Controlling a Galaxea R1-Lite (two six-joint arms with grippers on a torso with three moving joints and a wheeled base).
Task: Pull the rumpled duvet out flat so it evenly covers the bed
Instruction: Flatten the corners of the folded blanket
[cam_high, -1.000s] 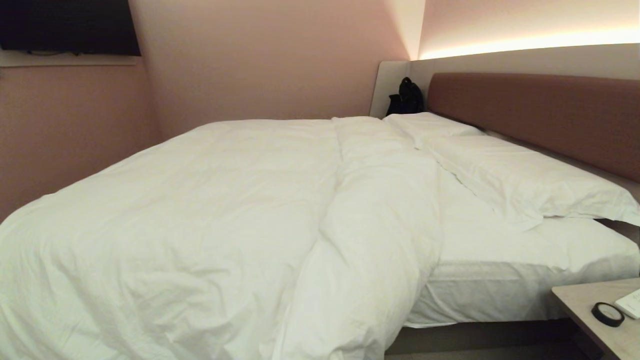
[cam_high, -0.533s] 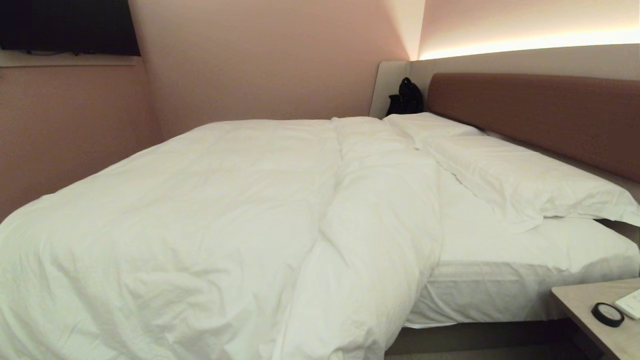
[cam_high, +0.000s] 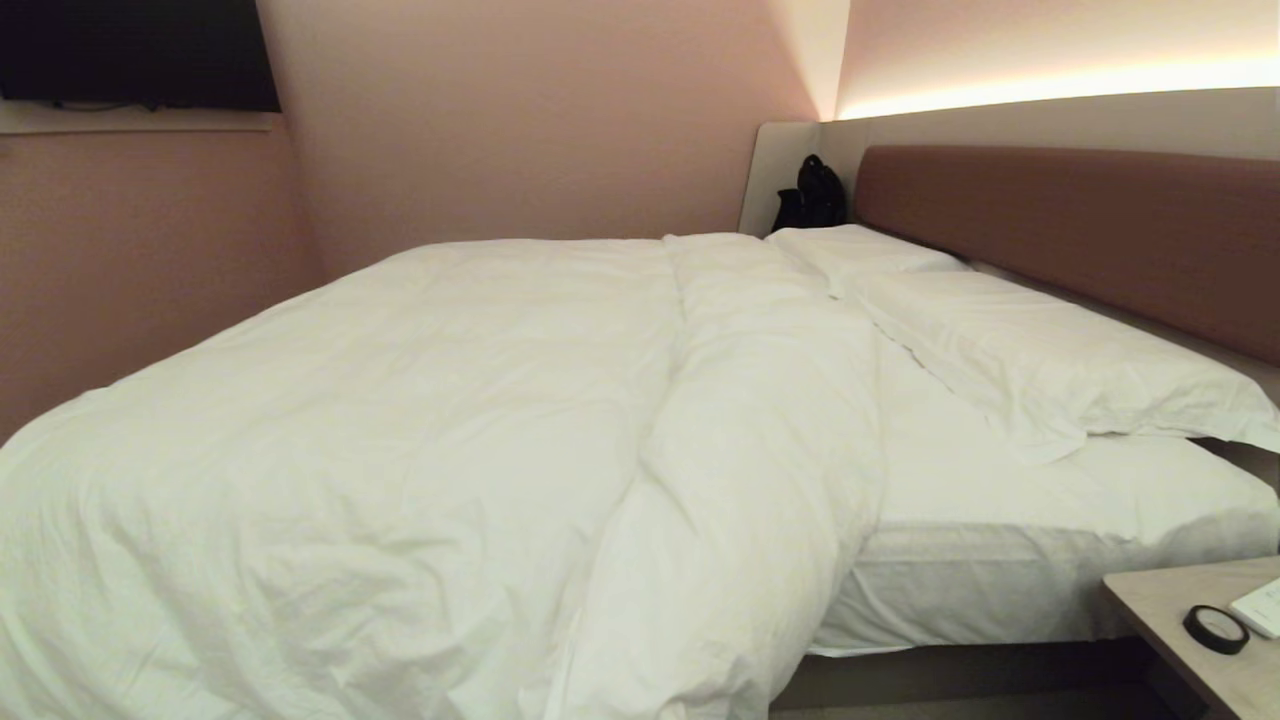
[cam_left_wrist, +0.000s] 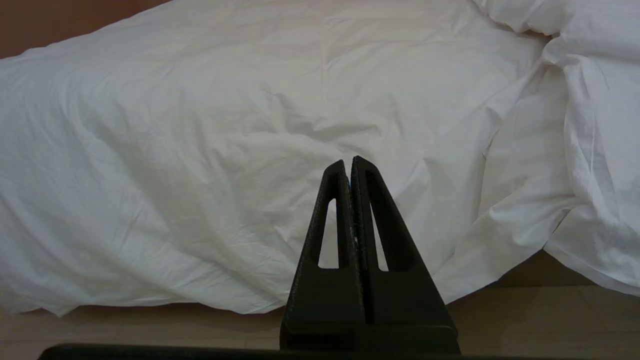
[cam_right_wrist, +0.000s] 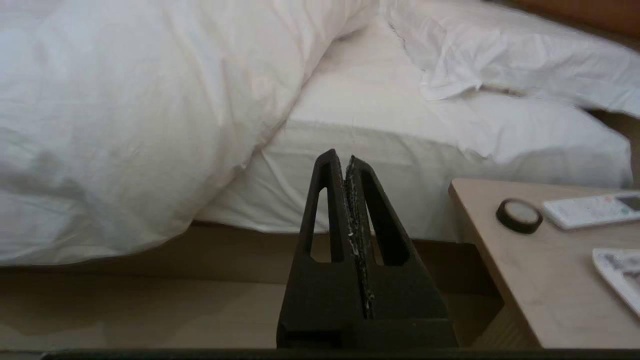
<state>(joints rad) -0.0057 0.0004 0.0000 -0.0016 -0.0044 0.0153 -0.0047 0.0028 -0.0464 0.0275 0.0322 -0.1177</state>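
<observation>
Pink walls (cam_high: 520, 120) are closing in the corner. A light strip (cam_high: 1050, 90) is glowing above, and a pale bedside table (cam_high: 1190, 640) is standing nearby.

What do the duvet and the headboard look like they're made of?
Duvet: soft matte white woven fabric, likely cotton, with padded filling, judging by fine creases and puffy folds. Headboard: reddish-brown upholstery, smooth and matte; fabric or faux leather, unclear.

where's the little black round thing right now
In the head view the small black round object sits on the bedside table at lower right, beside the bed, next to a white remote; it also shows in the right wrist view.
</observation>
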